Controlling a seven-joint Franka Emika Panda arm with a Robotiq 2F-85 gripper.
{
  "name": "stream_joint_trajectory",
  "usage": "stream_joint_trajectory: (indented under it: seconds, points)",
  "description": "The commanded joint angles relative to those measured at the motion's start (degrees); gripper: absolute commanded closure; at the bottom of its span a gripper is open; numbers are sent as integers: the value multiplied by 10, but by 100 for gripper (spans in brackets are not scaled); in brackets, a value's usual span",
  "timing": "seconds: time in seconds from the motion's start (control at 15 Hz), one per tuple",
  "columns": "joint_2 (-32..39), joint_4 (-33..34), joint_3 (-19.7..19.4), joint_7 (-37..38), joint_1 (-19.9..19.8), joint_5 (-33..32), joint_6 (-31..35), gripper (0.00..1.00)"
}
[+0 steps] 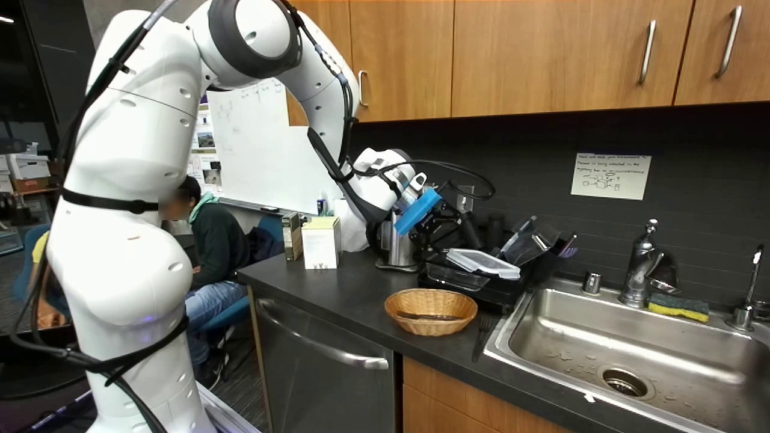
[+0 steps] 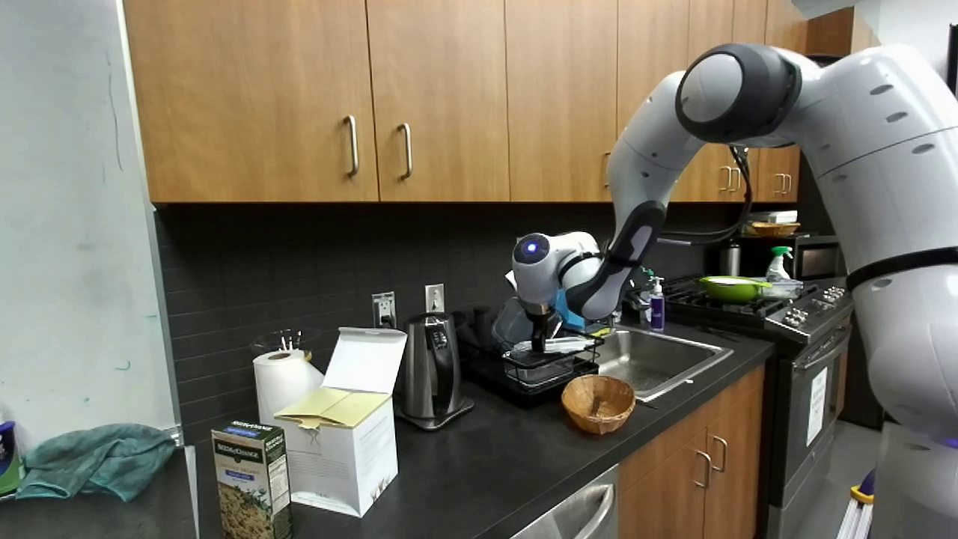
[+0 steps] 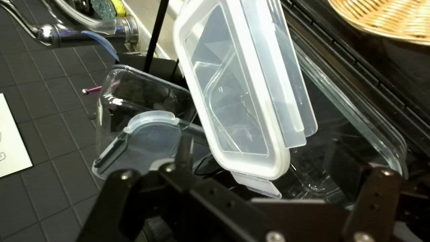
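Gripper [image 3: 282, 174]: your two fingers [image 3: 373, 205] stand wide apart in the wrist view, with the near end of a clear lid [image 3: 238, 87] showing in the gap between them.
Contact: you cannot tell from these pictures whether either finger touches the lid; in an exterior view a dark finger points down right at it.
Clear lid: it lies on top of the black dish rack [image 2: 533, 389], its white rim running slantwise across your wrist picture, one side flap hanging at the end nearest you.
Glass container [image 3: 339, 148]: partly under the lid, on the wicker basket's side, its glass edge passing close to your finger there.
Clear tub [image 3: 134, 87]: on the lid's far side from that container, tilted, a clip-edged lid [image 3: 151, 141] in front of it; your nearer finger covers part of that one.
Wicker basket [image 1: 409, 328]: on the counter [image 1: 355, 300] just beside the rack, a dark utensil [image 1: 428, 316] inside.
Fork [image 1: 484, 328]: between basket and sink [image 1: 601, 325].
Kettle [image 2: 430, 367]: on the rack's other side from the sink, upright, near an open white box [image 2: 337, 457].
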Motion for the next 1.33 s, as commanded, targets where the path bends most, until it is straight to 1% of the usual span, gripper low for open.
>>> stream_joint_trajectory:
  seconds: [0.0, 0.6, 0.67, 0.73, 0.8, 0.87, 0.93, 1.27]
  points:
    - [32, 33, 4, -8, 4, 14, -19, 0]
    - [73, 73, -2, -11, 7, 13, -43, 0]
    - [76, 75, -3, -11, 7, 12, -46, 1]
    - [78, 78, -3, -11, 6, 12, -48, 25]
    - [79, 81, -3, -11, 6, 12, -50, 26]
    - [81, 83, -3, -11, 6, 12, -51, 29]
    - [81, 84, -3, -11, 6, 12, -52, 35]
    - [78, 84, -2, -8, 9, 6, -50, 75]
